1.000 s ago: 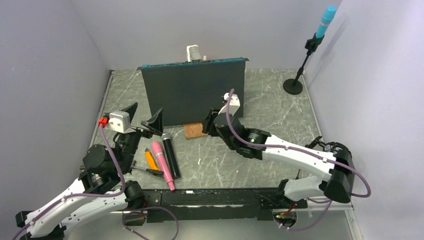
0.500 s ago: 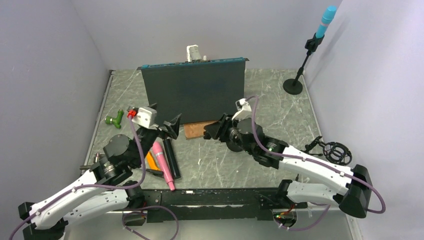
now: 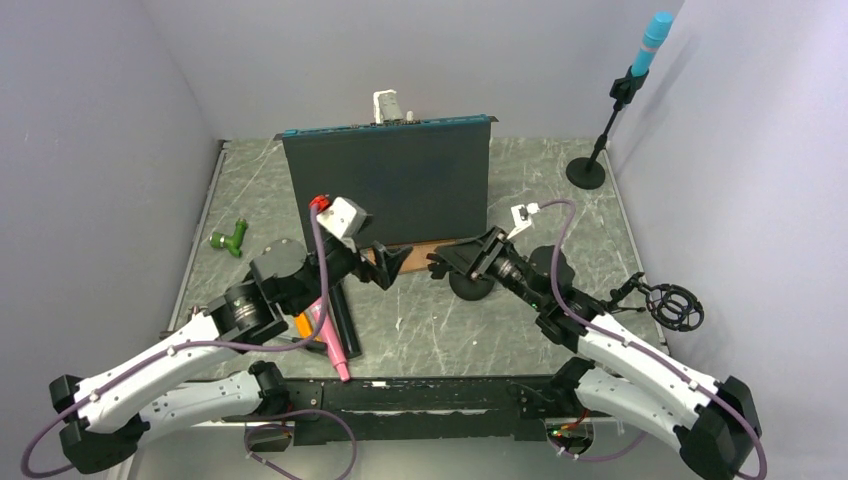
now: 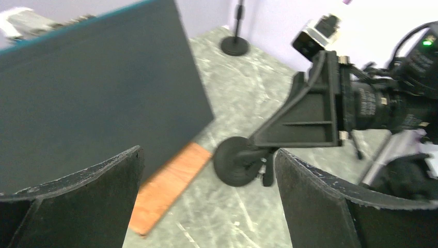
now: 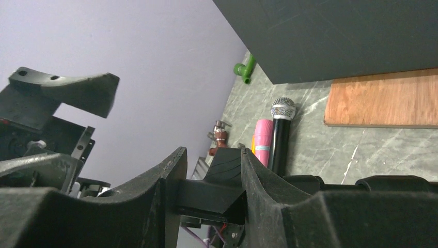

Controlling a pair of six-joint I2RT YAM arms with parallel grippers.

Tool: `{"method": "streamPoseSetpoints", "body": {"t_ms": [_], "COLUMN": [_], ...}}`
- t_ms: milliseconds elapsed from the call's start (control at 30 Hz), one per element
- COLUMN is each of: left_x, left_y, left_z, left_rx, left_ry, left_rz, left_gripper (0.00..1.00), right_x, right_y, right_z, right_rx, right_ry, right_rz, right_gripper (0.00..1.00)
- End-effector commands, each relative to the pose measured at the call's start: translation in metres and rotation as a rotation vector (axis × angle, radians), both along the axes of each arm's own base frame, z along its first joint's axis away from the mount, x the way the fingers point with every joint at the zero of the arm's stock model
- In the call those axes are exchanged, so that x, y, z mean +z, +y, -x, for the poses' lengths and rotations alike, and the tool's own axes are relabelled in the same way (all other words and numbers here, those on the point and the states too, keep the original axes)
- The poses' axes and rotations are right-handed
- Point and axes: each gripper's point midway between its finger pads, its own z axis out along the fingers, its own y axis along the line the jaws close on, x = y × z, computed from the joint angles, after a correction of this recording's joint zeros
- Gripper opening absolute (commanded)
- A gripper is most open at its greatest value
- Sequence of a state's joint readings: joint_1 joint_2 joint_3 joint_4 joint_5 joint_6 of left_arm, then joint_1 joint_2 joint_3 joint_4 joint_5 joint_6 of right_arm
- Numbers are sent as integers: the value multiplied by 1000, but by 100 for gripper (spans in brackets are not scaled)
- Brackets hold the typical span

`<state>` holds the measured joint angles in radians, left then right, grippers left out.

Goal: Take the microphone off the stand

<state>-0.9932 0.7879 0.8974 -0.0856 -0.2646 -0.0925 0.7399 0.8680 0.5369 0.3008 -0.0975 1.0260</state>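
Left claw [image 4: 206,155] spread | right claw [image 5: 212,155] clamped on small stand [image 4: 235,161] | we feared close claws colliding, toppling it.

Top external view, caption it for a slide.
Blue microphone in its corner stand, untouched; open left gripper faces right gripper clamping a small black stand.

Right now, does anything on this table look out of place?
Yes. A pink microphone and a black mesh-headed microphone lie loose on the grey marbled table by the left arm, while only the turquoise microphone sits in a black stand, far right corner.
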Motion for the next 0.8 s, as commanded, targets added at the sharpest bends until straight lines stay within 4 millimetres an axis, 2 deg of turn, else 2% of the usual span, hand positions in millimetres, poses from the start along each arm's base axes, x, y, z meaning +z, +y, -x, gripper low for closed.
{"method": "streamPoseSetpoints", "body": {"t_ms": [0, 167, 300, 567, 767], "left_x": [-2, -29, -46, -70, -75], "left_y": [-37, -58, -77, -110, -129], "left_z": [32, 45, 49, 36, 24], "left_rx": [-216, -303, -389, -571, -655], "left_ry": [182, 322, 443, 748, 823], "left_rz": [81, 127, 139, 281, 329], "left_gripper": [99, 99, 99, 99, 100], "right_x": [-14, -48, -66, -109, -138], "right_y": [-14, -43, -62, -96, -112], "right_z": [14, 0, -9, -16, -14], "right_rx": [38, -63, -126, -232, -260], "right_ry": [85, 130, 169, 259, 297], "right_rz": [-34, 93, 172, 365, 404], "right_gripper": [0, 0, 0, 0, 0]}}
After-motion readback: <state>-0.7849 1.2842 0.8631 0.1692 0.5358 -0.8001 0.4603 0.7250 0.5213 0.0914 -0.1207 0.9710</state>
